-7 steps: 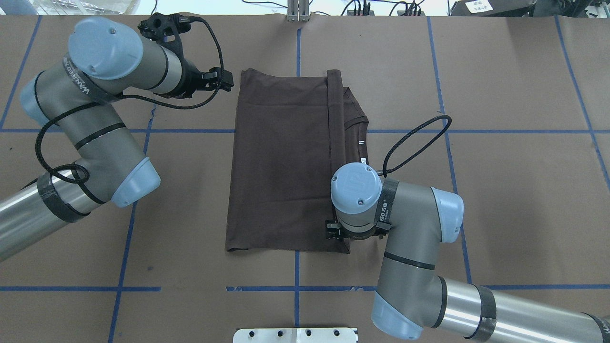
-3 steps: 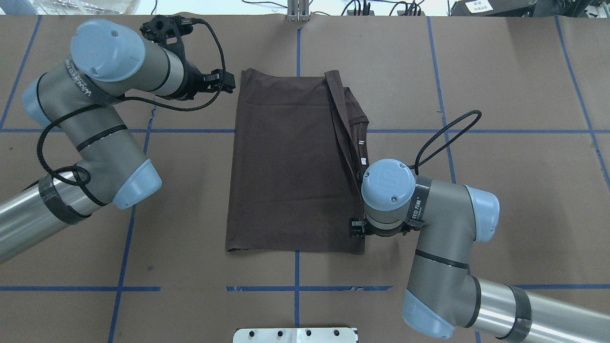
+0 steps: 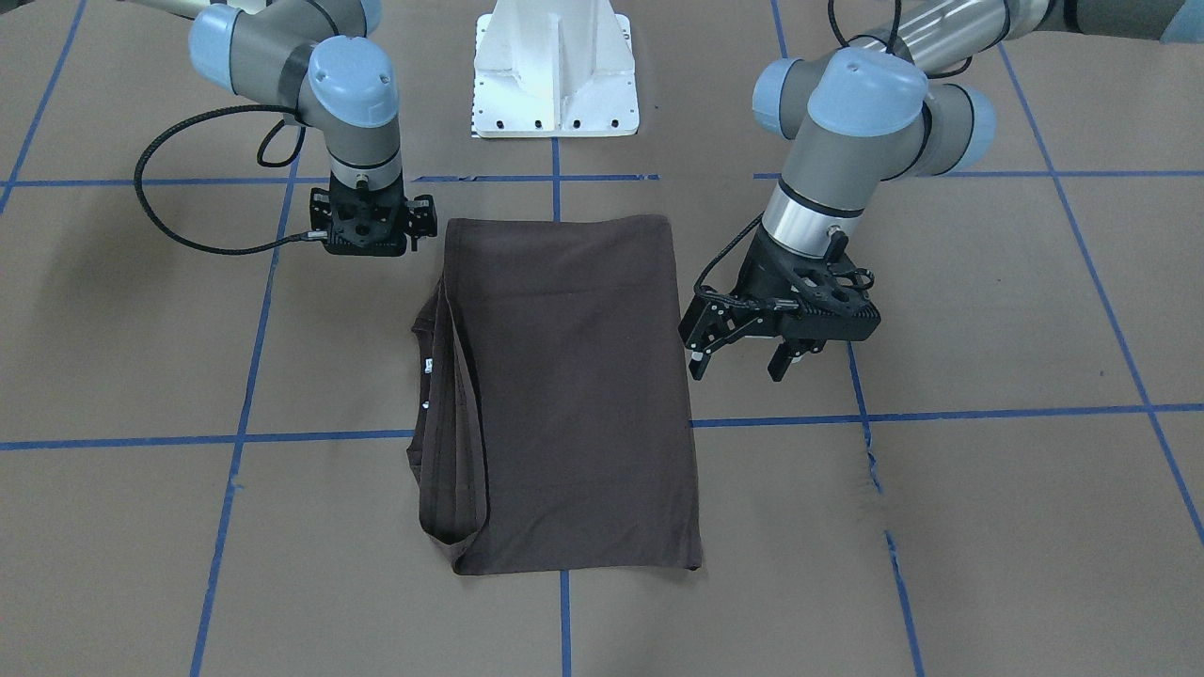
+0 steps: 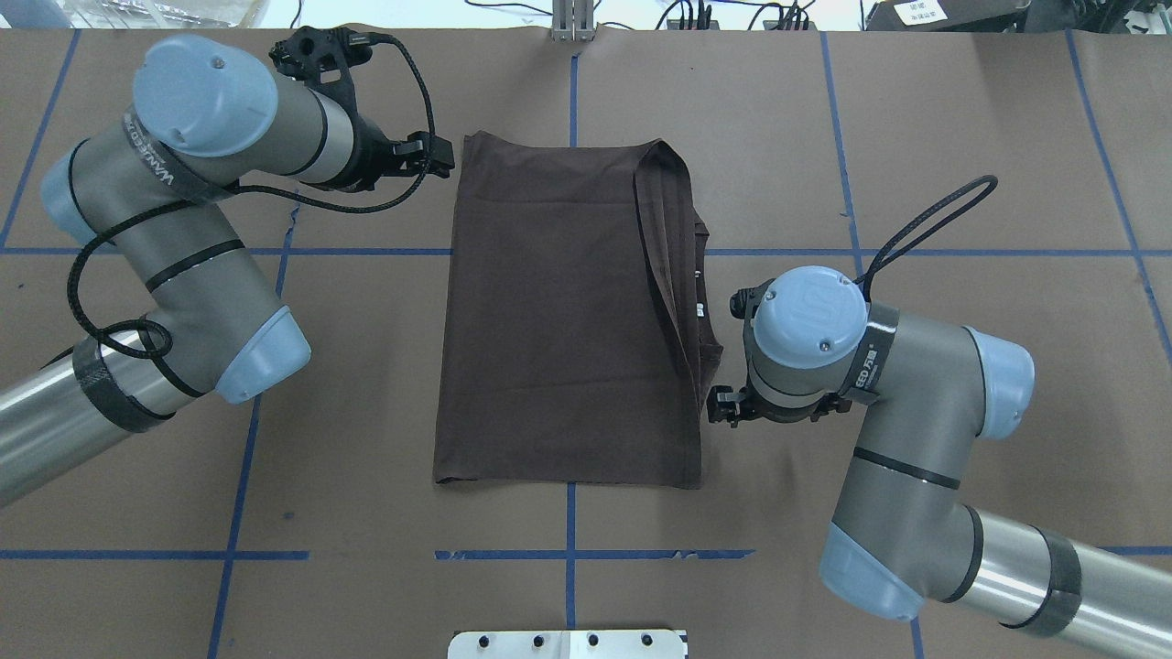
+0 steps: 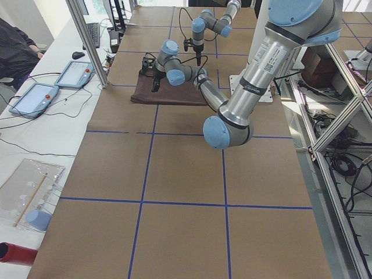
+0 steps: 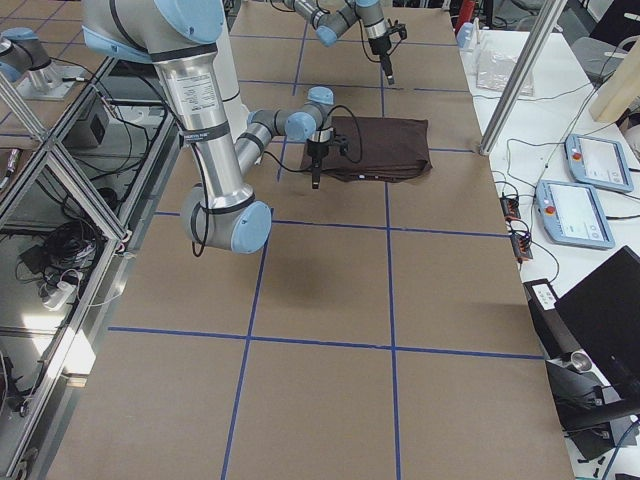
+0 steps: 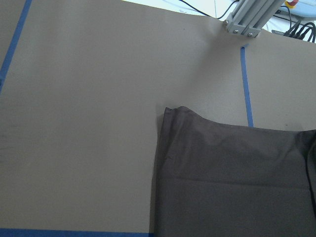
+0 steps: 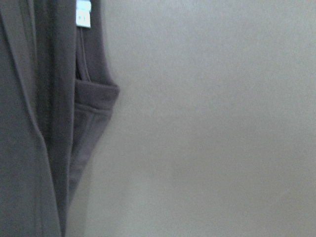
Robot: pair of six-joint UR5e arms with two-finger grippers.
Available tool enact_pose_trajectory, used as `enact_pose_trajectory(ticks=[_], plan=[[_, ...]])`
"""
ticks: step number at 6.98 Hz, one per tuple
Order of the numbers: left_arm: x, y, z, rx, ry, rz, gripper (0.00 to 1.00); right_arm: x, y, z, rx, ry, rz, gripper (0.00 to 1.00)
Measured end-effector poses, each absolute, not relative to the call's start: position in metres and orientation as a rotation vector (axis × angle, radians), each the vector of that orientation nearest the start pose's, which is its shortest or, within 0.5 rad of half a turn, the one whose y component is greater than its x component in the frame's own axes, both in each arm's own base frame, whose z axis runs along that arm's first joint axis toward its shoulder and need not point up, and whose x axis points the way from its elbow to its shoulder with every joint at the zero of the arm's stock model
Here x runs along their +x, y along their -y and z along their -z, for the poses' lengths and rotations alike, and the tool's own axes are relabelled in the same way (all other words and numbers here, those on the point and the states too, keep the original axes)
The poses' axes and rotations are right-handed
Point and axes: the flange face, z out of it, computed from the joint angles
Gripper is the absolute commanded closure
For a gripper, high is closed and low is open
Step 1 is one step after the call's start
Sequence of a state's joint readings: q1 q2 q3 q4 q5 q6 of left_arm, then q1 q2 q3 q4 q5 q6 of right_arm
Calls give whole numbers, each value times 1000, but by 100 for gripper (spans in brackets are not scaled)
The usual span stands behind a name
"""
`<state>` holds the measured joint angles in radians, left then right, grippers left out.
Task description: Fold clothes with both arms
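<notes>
The dark brown T-shirt (image 4: 549,320) lies folded into a long rectangle in the middle of the table, and shows in the front view (image 3: 574,395). Its collar and a white neck label (image 4: 698,309) peek out along its right edge. My right gripper (image 4: 723,407) points down just off that edge, apart from the cloth and empty; it shows in the front view (image 3: 372,230). The right wrist view shows the shirt edge (image 8: 49,98). My left gripper (image 3: 738,362) is open and empty, hovering beside the shirt's far left corner (image 4: 438,157). The left wrist view shows that corner (image 7: 232,182).
The brown table cover carries a grid of blue tape lines (image 4: 366,251). The white base pedestal (image 3: 555,70) stands at the robot's side. An aluminium post (image 4: 572,18) and cables sit at the far edge. Tablets (image 5: 35,99) lie on a side bench.
My right gripper moved right from the shirt's near right corner, pulling the top layer's edge outward, let it go and now stands off the cloth. The left arm hardly moved.
</notes>
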<state>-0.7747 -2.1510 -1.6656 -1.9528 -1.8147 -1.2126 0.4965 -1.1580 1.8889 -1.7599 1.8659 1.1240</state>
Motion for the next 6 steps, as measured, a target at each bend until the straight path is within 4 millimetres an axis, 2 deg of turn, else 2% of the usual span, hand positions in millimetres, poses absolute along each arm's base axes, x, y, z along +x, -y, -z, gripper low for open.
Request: enact_pose_trajectory(ticks=[1,3,5,6], plan=[[404,548,-233,379,-1009,245,0,-475,400,-304,9,630,25,0],[404,548,-233,381,-1009,239,0,-510,455,-286,34,628,26,0],[406,548,-236,382,-1006,235,0,-539,503,-284,60,640,16,0],[406,549,-238,383,-1005,234,0,-550,517,-286,61,636,18,0]])
